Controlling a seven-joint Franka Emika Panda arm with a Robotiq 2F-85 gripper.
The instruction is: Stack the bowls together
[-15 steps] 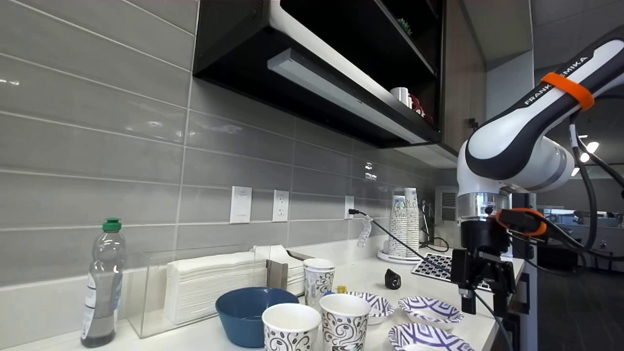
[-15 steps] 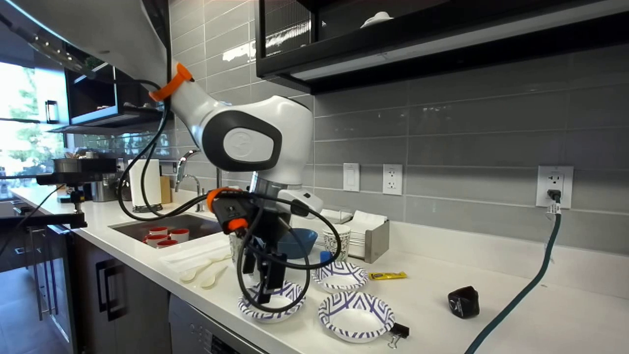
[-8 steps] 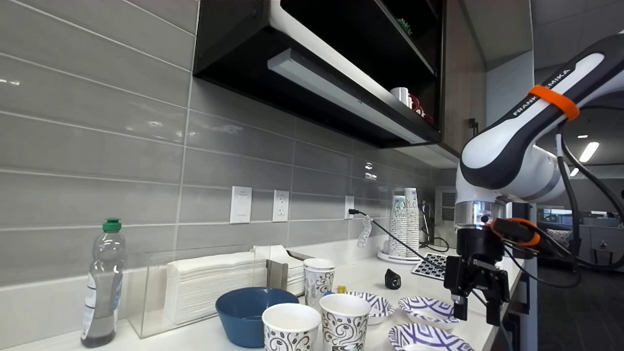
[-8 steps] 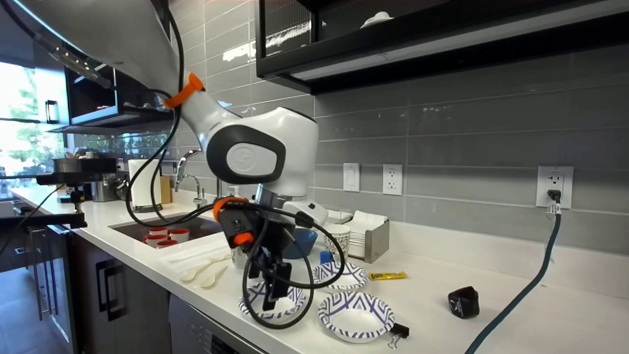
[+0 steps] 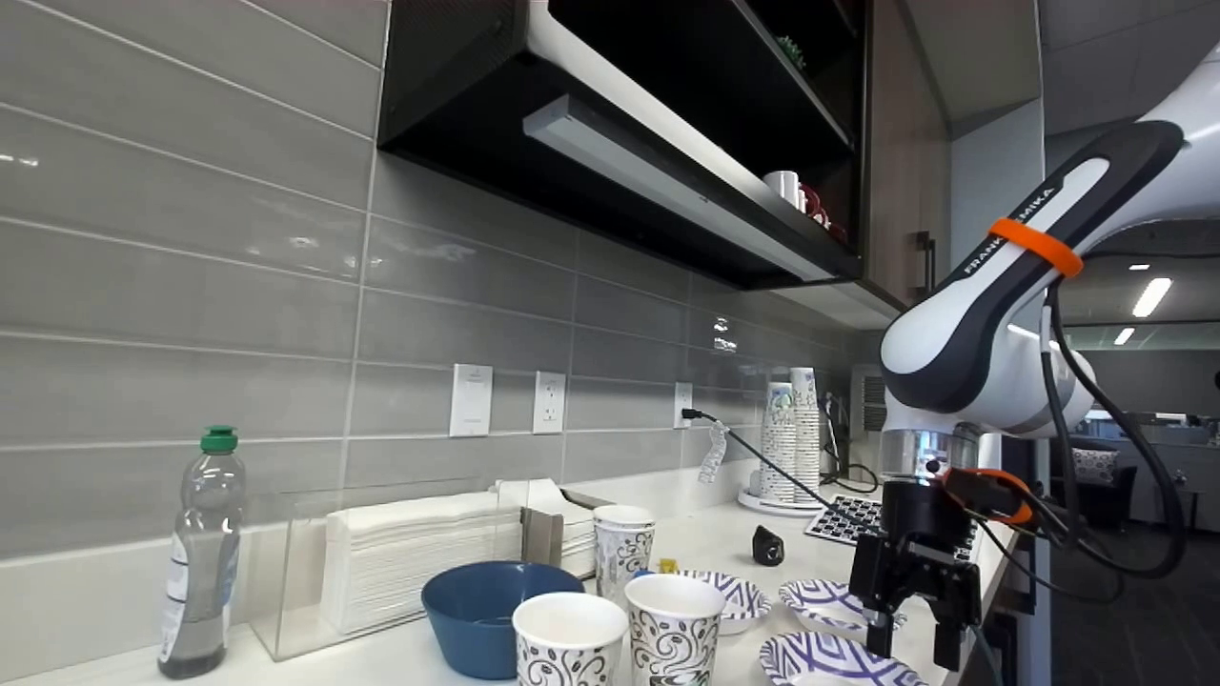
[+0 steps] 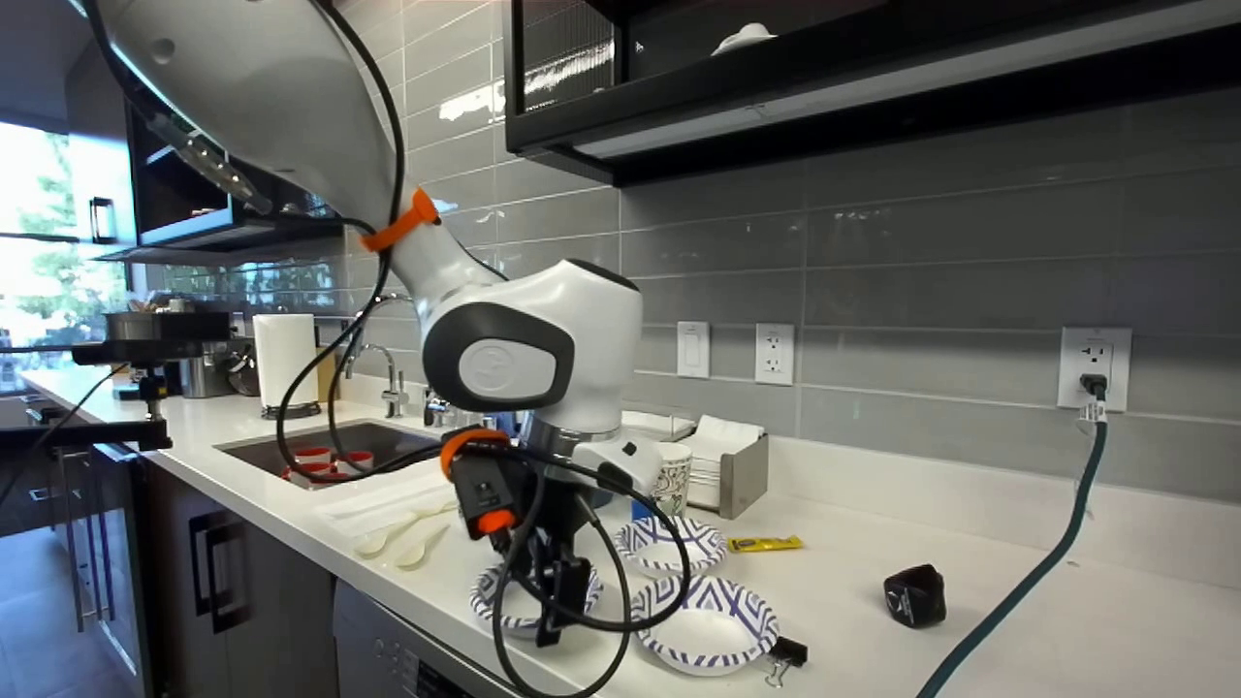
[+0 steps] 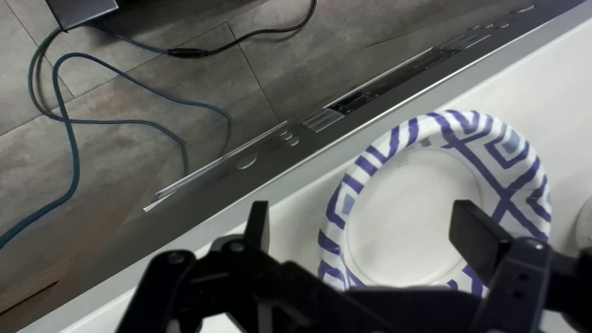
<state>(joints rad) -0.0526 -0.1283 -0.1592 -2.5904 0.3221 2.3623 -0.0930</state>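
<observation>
wrist view: you have the gripper point(image 7: 360, 208) wide, its fingers point(image 7: 478, 236) well apart. in an exterior view, on your tabletop point(image 6: 843, 591), one bowl point(image 6: 706, 630) sits just beside the binder clip point(image 6: 793, 651); a second bowl point(image 6: 659, 556) and third bowl point(image 6: 521, 609) lie left of it, gripper likewise.

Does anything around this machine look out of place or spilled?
I see no spill. In an exterior view, a black binder clip lies right beside a patterned bowl: an office item, so odd in a kitchen. A black cable also hangs in loose loops, crossing in front of that bowl's rim; it might snag.
</observation>
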